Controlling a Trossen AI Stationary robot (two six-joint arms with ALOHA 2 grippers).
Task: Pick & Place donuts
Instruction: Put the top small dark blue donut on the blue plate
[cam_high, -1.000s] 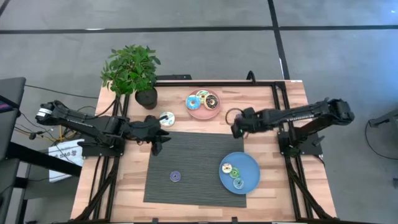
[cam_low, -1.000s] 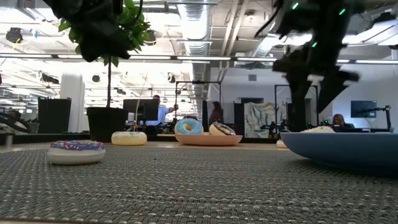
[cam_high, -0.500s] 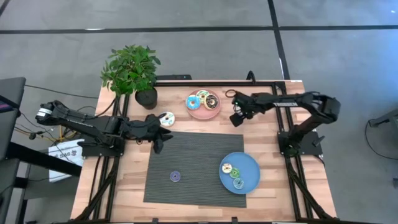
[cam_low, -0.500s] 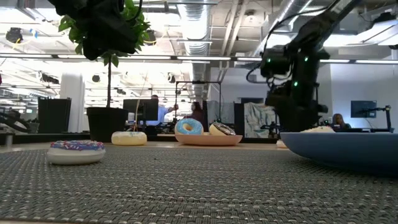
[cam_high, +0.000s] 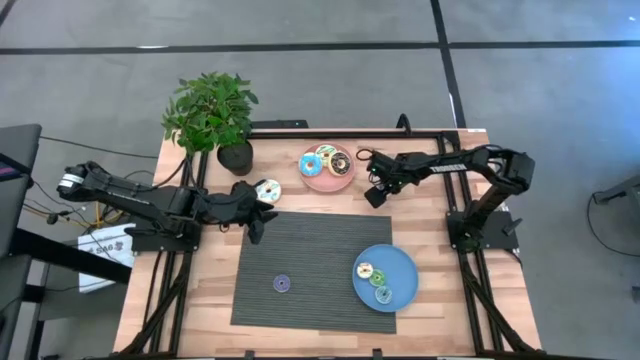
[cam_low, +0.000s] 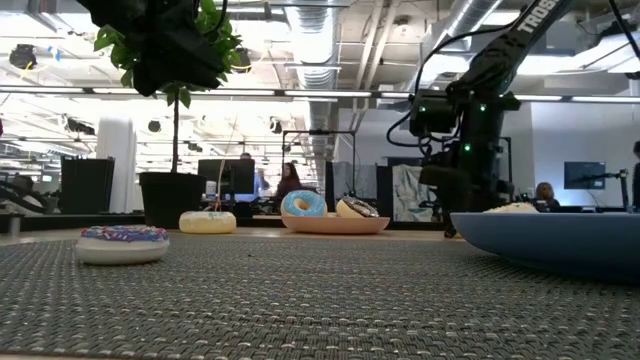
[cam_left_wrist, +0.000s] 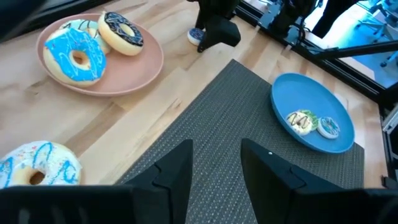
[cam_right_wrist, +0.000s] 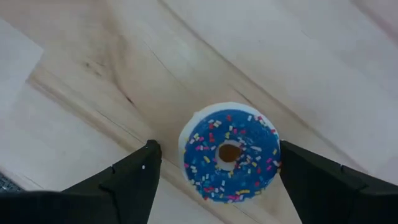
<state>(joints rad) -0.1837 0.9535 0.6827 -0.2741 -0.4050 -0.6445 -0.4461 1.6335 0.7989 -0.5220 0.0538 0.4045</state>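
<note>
Right of the pink plate, right pincer (cam_high: 372, 192): fingers spread wide, pointing down at the tabletop, one on each side of a small round toy donut with dark blue icing and coloured sprinkles (cam_right_wrist: 229, 153); nothing pinched, the donut lies flat on the wood between them.
Left pincer (cam_high: 256, 222): at about 9 o'clock on the tabletop, over the far left corner of the mat; its two dark fingers (cam_left_wrist: 171, 173) stand a little apart with nothing between them.
Cream donut with cyan drizzle (cam_high: 267, 190): on bare wood just beside the left pincer, toward 12 o'clock from it.
Round flat pink plate (cam_high: 313, 181): toward 12 o'clock on the tabletop; carries a large cyan-iced donut (cam_high: 311, 165), a dark chocolate-iced donut (cam_high: 341, 163) and a pale one (cam_high: 326, 153) behind them.
Dark grey woven rectangular mat (cam_high: 320, 250): fills the middle and the 6 o'clock part of the tabletop.
Small purple-iced donut (cam_high: 282, 284): alone on the mat toward 7 o'clock.
Round blue plate (cam_high: 403, 265): on the mat toward 5 o'clock; holds three small donuts (cam_high: 375, 283), cream, green and cyan.
Leafy green plant in a black pot (cam_high: 213, 113): at the 11 o'clock corner.
Light wooden tabletop (cam_high: 430, 200): carries all of these.
</note>
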